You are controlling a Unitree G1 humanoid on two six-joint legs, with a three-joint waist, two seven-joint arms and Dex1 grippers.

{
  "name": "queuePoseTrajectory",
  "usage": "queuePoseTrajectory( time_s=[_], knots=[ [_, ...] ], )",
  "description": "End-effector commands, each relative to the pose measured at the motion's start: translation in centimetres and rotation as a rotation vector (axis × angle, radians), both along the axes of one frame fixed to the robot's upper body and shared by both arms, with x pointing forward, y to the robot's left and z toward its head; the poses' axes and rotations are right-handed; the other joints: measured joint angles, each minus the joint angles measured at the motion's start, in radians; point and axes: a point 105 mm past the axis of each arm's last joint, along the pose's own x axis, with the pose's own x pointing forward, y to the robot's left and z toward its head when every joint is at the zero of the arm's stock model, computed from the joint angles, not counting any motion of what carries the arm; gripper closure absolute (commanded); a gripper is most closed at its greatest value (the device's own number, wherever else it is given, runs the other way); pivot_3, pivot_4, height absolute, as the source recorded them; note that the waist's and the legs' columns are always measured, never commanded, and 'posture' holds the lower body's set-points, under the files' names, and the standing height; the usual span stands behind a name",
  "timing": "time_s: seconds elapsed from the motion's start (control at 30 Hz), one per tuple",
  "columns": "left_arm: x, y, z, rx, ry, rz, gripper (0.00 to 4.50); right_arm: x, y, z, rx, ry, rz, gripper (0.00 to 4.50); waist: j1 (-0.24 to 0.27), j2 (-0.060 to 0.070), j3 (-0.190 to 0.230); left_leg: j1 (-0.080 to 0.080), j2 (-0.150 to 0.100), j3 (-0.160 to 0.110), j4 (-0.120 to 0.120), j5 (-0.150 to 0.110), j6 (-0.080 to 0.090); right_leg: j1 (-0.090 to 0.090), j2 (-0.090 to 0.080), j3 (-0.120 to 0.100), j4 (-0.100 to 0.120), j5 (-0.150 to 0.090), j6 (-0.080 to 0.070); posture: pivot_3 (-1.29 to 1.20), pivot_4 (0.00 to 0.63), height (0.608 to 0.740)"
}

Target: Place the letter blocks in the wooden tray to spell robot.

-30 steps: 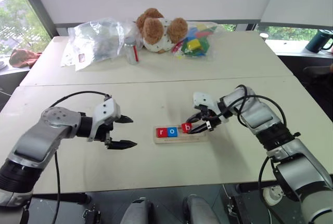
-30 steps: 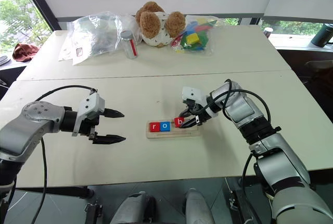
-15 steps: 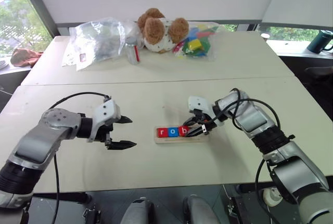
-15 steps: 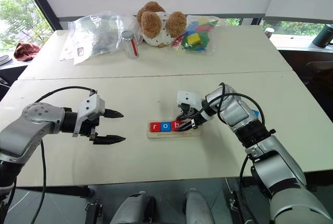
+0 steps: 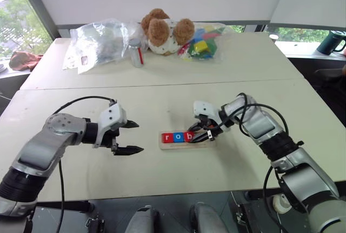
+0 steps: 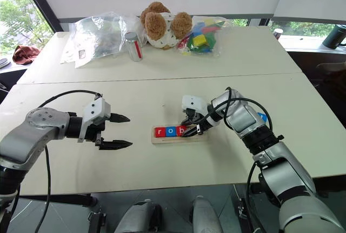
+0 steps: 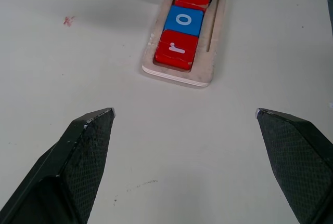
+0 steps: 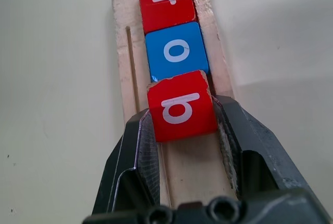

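Now the wooden tray point(image 5: 185, 138) lies near the middle of the pale table point(image 5: 162, 173), a long strip of light wood with rounded ends and a shallow groove. In its left part sit two flat square letter blocks: a red "r" block point(image 7: 176, 49) at the left end and a blue "o" block point(image 7: 184, 20) touching it. The right gripper point(image 8: 182, 130) is closed on a third tile, the red "b" block point(image 8: 181, 106), which is just beside the "o", slightly tilted over the groove. Compared with one second ago, this block is closer to the "o". The left gripper point(image 5: 128, 137) hangs left of the tray with its black, textured, pointed fingers point(image 7: 86, 146) spread wide and empty.
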Motion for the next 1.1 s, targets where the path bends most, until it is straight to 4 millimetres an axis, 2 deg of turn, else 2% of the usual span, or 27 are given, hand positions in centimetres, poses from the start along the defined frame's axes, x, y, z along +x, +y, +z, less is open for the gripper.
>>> queuePoseTrajectory(
  time_s=[0.03,0.6,0.67,0.83,1.1],
  knots=[
    [0.1,-0.2,0.6,0.003,-0.027,-0.009,0.0,-0.2,0.8,0.7,0.017,-0.024,0.026,3.37,0.001,0.0,0.0,0.0,0.0,0.0,0.0,0.0,0.0,0.0,0.0,0.0,0.0,0.0,0.0,0.0,0.15,0.74],
    [0.2,-0.5,0.7,-0.007,-0.032,-0.009,0.0,-0.3,1.1,0.8,0.033,-0.025,0.021,3.37,0.002,0.0,0.0,0.0,0.0,0.0,0.0,0.0,0.0,0.0,0.0,0.0,0.0,0.0,0.0,0.0,0.15,0.74],
    [0.2,-0.5,0.7,-0.009,-0.031,-0.009,0.0,-0.3,1.1,1.0,0.036,-0.028,0.02,2.3,0.002,0.0,0.0,0.0,0.0,0.0,0.0,0.0,0.0,0.0,0.0,0.0,0.0,0.0,0.0,0.0,0.15,0.74],
    [0.3,-0.5,0.6,-0.013,-0.027,-0.006,0.0,-0.1,1.2,2.1,0.073,-0.05,-0.001,0.06,0.002,0.0,0.0,0.0,0.0,0.0,0.0,0.0,0.0,0.0,0.0,0.0,0.0,0.0,0.0,0.0,0.15,0.74],
    [0.5,-0.7,0.8,-0.03,-0.03,-0.007,0.0,-0.3,0.6,4.2,0.098,-0.114,-0.026,0.06,0.003,0.0,0.0,0.0,0.0,0.0,0.0,0.0,0.0,0.0,0.0,0.0,0.0,0.0,0.0,0.0,0.15,0.74]
  ],
)
